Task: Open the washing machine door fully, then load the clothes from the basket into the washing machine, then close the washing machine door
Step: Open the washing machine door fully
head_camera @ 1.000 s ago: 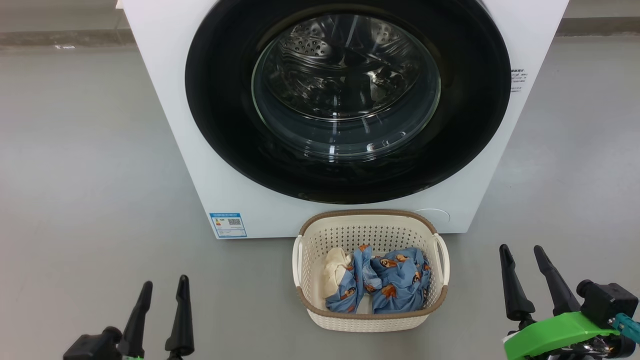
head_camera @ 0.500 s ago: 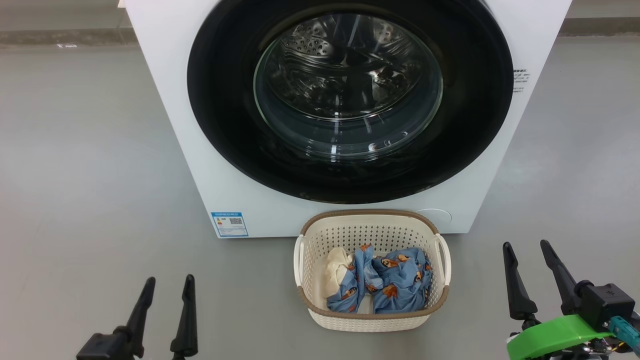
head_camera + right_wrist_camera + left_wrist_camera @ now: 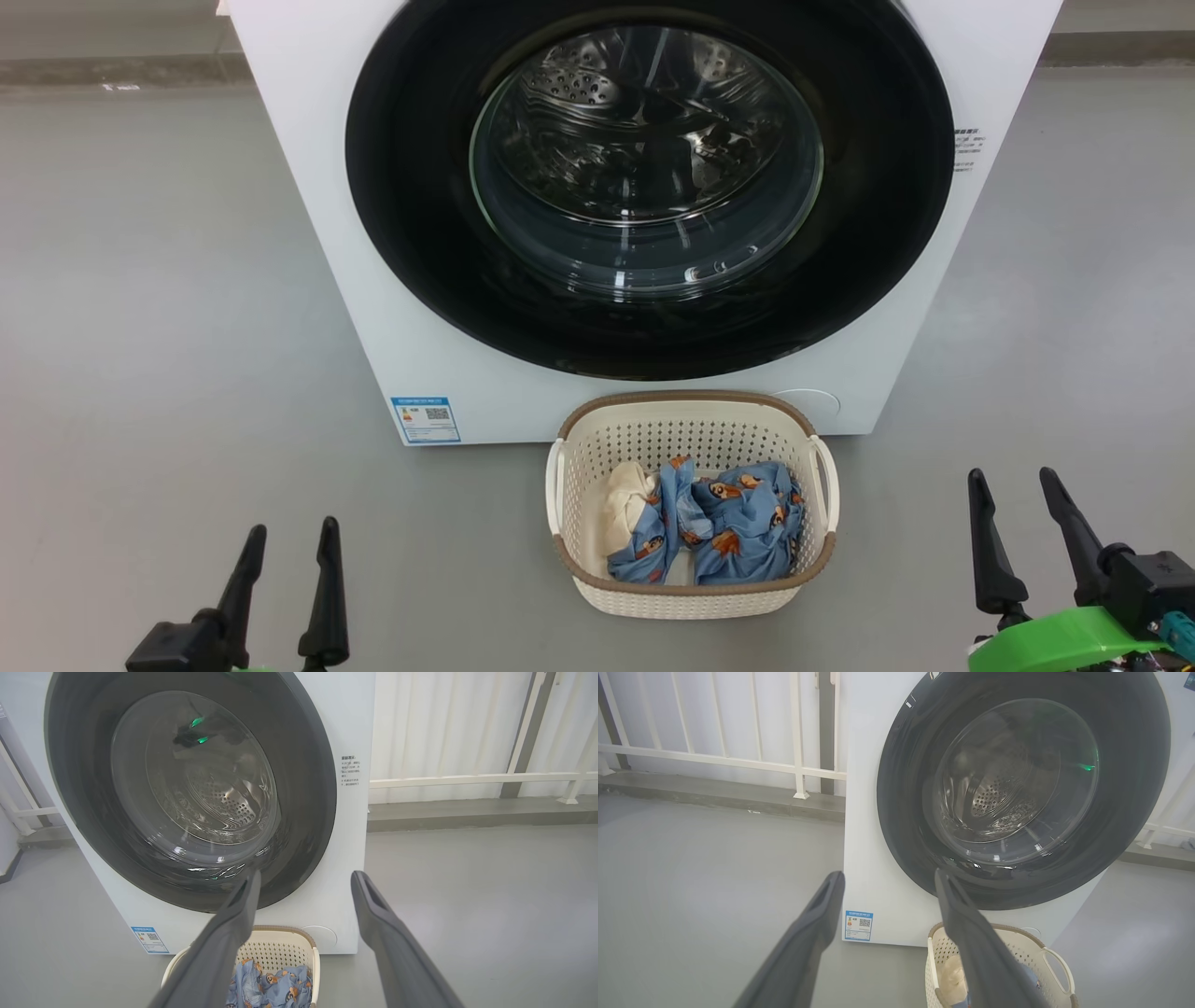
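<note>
The white washing machine (image 3: 308,187) stands ahead with its round black-rimmed door (image 3: 411,233) shut flat against the front; the steel drum shows through the glass. On the floor right before it sits the cream basket (image 3: 691,597) holding the blue printed clothes (image 3: 738,523) and a cream cloth (image 3: 627,499). My left gripper (image 3: 289,537) hovers open at the lower left, well left of the basket. At the lower right my right gripper (image 3: 1013,481) is open too, right of the basket. Both are empty. The door (image 3: 901,788) and basket (image 3: 1052,963) appear in the left wrist view, the door (image 3: 308,765) and clothes (image 3: 271,987) in the right wrist view.
Grey floor (image 3: 159,308) spreads on both sides of the machine. A white railing (image 3: 714,758) and a low ledge run behind it on the left; a railing (image 3: 467,780) also runs behind on the right. A blue label (image 3: 426,420) marks the machine's lower left front.
Both grippers have dropped slightly lower in the head view and the right one has shifted right. The door, basket and clothes stay as they were.
</note>
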Available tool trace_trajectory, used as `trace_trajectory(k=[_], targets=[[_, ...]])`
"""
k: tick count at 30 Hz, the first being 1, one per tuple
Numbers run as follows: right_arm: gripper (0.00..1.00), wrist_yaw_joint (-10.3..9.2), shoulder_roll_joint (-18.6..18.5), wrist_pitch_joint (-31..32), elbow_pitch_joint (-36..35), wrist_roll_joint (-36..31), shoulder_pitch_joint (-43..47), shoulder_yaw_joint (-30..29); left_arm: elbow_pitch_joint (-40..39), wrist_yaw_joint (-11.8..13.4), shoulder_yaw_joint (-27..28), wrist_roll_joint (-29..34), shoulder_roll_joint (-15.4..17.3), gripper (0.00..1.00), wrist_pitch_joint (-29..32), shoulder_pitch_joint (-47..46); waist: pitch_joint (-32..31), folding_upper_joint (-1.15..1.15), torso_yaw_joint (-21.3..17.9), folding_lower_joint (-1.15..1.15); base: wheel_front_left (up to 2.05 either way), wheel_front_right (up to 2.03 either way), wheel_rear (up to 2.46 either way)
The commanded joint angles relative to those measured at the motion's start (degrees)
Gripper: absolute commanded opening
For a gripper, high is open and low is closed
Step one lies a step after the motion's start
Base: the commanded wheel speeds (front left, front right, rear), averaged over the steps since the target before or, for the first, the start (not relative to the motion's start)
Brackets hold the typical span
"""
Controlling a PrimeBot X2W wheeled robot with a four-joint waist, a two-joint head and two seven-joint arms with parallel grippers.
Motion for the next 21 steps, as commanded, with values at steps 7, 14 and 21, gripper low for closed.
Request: trace_trajectory(k=[7,14,21], targets=[[1.0,0.33,-0.1,-0.7,-1.6,-0.4,-0.8,0.9,0.1,0.0,2.5,1.9,0.1,1.0,-0.7,-2.8,0.2,0.0,-0.3,0.0,0.02,0.02,-0.05],[1.0,0.33,0.1,-0.7,-1.7,-0.5,-0.9,0.5,-0.1,0.0,3.2,3.2,-0.3,1.0,-0.7,-3.1,0.3,0.0,-0.5,0.0,0.43,0.43,-0.87],[1.0,0.33,0.2,-0.7,-1.7,-0.4,-1.3,0.7,-0.3,0.0,3.7,3.0,-0.5,1.0,-0.7,-3.1,0.5,0.0,-0.9,0.0,0.94,0.94,-1.88]])
